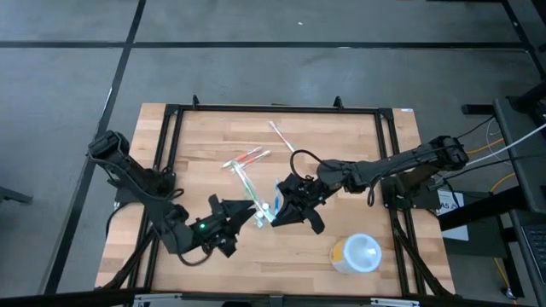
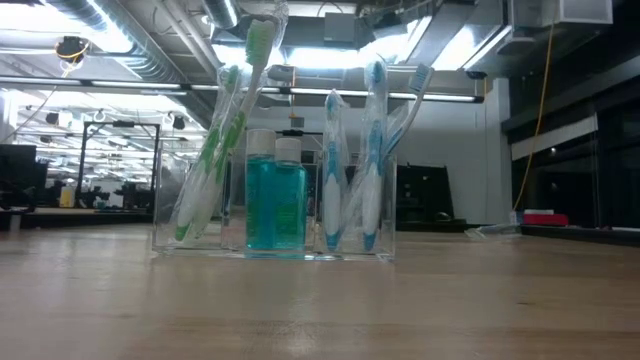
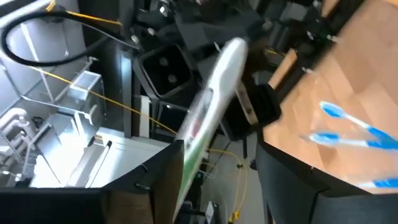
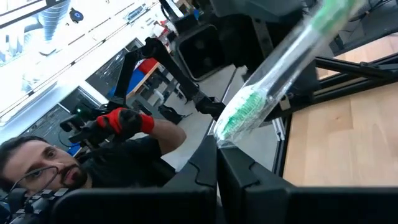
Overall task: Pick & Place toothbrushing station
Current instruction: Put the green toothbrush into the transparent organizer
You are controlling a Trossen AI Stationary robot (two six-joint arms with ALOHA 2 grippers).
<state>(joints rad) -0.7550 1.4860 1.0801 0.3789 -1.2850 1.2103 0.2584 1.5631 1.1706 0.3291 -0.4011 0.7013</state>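
Observation:
The toothbrushing station (image 2: 275, 240), a clear holder, stands on the table with green toothbrushes, teal bottles and blue toothbrushes in it. In the high view it is half hidden under the grippers (image 1: 275, 205). A wrapped green toothbrush (image 4: 261, 99) runs level between my two grippers, which face each other above the table's middle. My right gripper (image 4: 217, 165) is shut on it. My left gripper (image 3: 217, 186) is open; the toothbrush (image 3: 205, 112) passes between its fingers, close to one of them. I cannot tell whether they touch. My right gripper pinches the wrapped toothbrush at its bristle end (image 4: 225, 135) between its two fingers. The fingers point level, coming from the table's right side, at an angle to the brush. The toothbrush sticks out beyond them toward my left gripper, lifted clear of the table.
Loose toothbrushes lie on the far half of the table, two red ones (image 1: 249, 158) and a pale one (image 1: 281, 136). A round white and yellow container (image 1: 357, 253) stands at the near right. A person with a red-gloved hand (image 4: 124, 121) is beyond the table.

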